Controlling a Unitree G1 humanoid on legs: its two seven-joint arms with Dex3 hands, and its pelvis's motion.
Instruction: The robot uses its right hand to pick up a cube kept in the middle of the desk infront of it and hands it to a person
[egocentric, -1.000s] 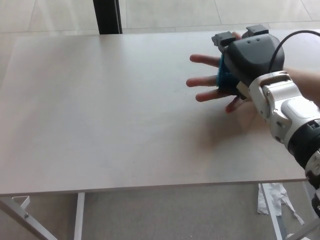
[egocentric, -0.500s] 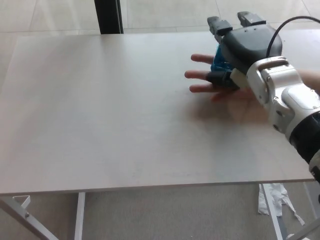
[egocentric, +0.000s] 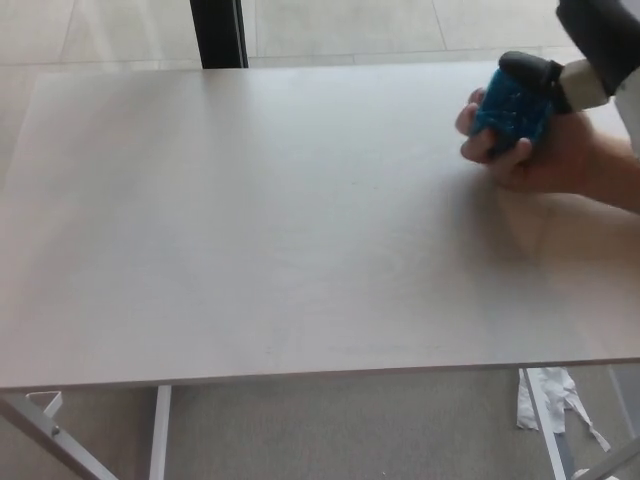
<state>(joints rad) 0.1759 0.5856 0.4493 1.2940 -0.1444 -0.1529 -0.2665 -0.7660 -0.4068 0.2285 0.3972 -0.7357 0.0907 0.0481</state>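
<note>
Here we look down on a pale, wide worktop (egocentric: 250, 220) with nothing lying on it. At its far right a person's hand (egocentric: 545, 150) cups the blue cube (egocentric: 510, 108) above the surface, fingers curled round its lower faces. Our right hand (egocentric: 590, 45) is mostly out of frame; one dark finger (egocentric: 530, 68) touches the cube's top, and we cannot tell whether the hand grips or has let go. Our left hand is out of view. We judge the cube light, rigid and fairly smooth, best taken across two opposite flat faces.
</note>
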